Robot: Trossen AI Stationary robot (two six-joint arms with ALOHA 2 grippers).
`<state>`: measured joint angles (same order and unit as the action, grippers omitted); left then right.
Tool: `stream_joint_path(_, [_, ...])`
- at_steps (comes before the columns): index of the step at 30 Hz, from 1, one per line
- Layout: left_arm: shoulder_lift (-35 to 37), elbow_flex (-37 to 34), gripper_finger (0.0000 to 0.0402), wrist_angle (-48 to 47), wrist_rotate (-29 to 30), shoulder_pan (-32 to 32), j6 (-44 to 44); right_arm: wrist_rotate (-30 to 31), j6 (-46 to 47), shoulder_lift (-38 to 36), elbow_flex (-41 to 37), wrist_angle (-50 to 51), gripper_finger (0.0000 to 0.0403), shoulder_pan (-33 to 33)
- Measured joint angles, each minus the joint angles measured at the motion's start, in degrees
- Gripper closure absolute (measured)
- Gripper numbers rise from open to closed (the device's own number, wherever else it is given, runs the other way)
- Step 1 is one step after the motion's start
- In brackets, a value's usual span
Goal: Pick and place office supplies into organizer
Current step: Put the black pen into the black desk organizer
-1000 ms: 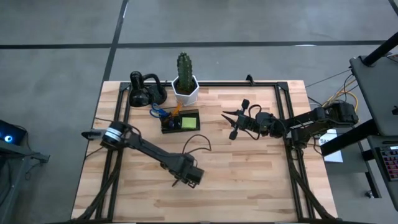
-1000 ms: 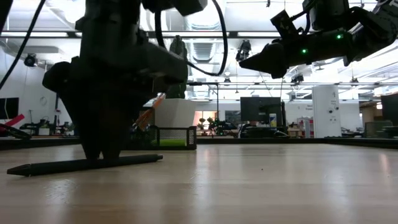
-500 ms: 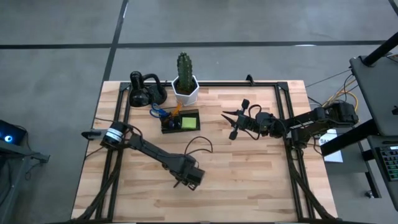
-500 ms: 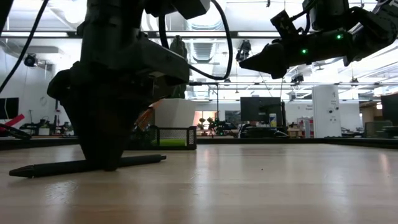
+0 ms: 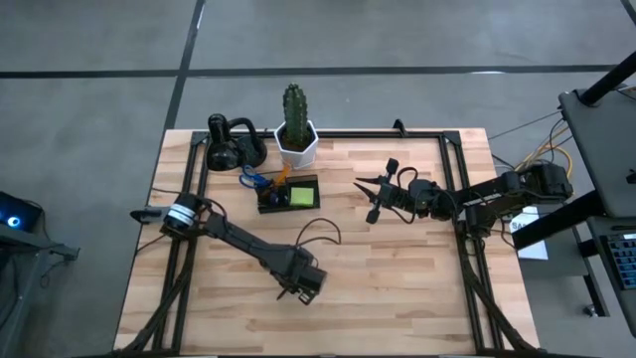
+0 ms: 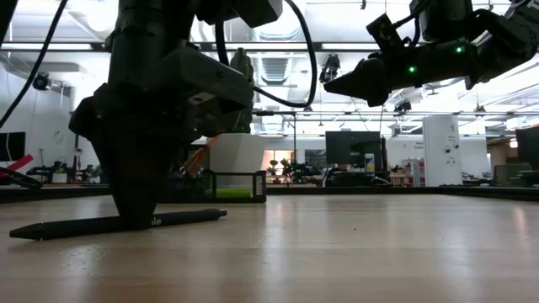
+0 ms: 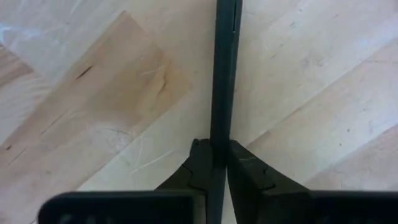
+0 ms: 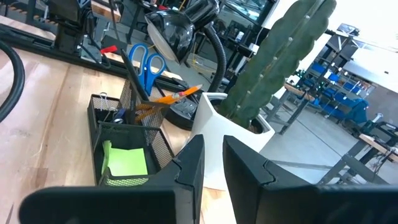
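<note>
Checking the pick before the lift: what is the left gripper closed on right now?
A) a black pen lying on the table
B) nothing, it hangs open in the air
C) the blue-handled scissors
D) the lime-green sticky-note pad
A: the left gripper has its fingers pinched on the black pen, which lies flat on the wooden table.

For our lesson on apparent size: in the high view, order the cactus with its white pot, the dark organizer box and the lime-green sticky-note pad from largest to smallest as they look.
1. Cactus with its white pot
2. Organizer box
3. Sticky-note pad, which sits inside the box
</note>
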<state>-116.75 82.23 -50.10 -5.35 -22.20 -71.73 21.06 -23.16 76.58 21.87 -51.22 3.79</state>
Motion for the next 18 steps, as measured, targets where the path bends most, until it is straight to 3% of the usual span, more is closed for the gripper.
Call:
stream_joint_path(10, [1.4,-0.1,0.0391,0.6,-1.0,0.1,3.1,0.0,0.0,0.0,0.0,0.0,0.0355,0.0])
stream_joint_path(18, [5.3,0.4,0.0391,1.0,3.9,0.0,3.5,0.0,-0.9,0.0,0.0,0.0,0.0355,0.0])
